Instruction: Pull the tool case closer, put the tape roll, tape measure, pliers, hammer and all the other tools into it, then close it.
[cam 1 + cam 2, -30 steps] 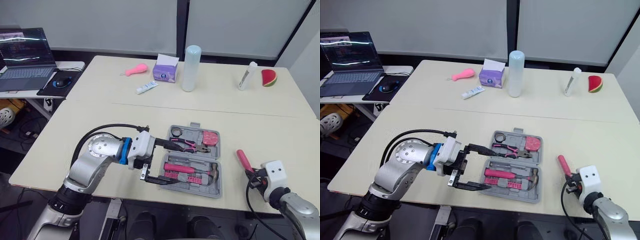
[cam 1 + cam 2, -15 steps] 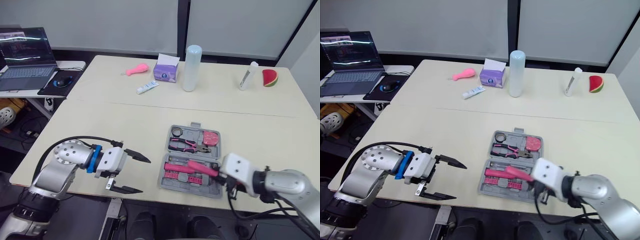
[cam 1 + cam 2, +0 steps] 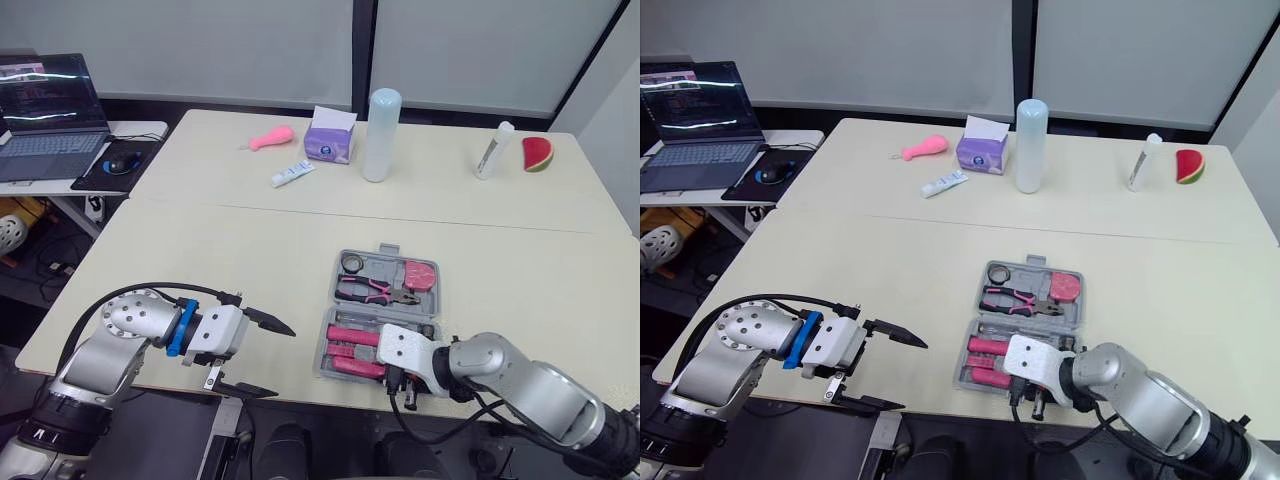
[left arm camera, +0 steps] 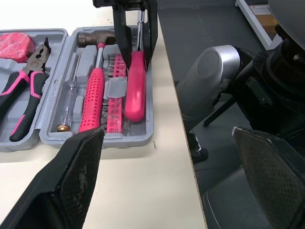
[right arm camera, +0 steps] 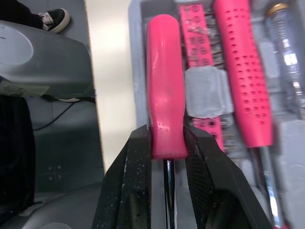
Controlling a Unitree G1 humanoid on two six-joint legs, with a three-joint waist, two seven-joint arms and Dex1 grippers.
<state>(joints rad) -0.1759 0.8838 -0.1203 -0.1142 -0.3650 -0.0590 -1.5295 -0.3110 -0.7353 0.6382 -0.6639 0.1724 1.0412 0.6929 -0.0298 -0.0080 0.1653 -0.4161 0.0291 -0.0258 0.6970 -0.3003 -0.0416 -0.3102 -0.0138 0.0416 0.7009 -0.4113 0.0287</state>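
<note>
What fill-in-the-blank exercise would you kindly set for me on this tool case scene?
The jaws of the right gripper are shut on a ___-handled screwdriver. The jaws of the left gripper are open and hold ___. The tool case stands ___, its lid not yet closed.
Missing words: pink; nothing; open.

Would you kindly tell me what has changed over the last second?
The right gripper carried the screwdriver from the right edge of the table into the front slot of the case, still shut on it. The left gripper backed off leftward from it, open. Case, pliers and hammer stayed put.
</note>
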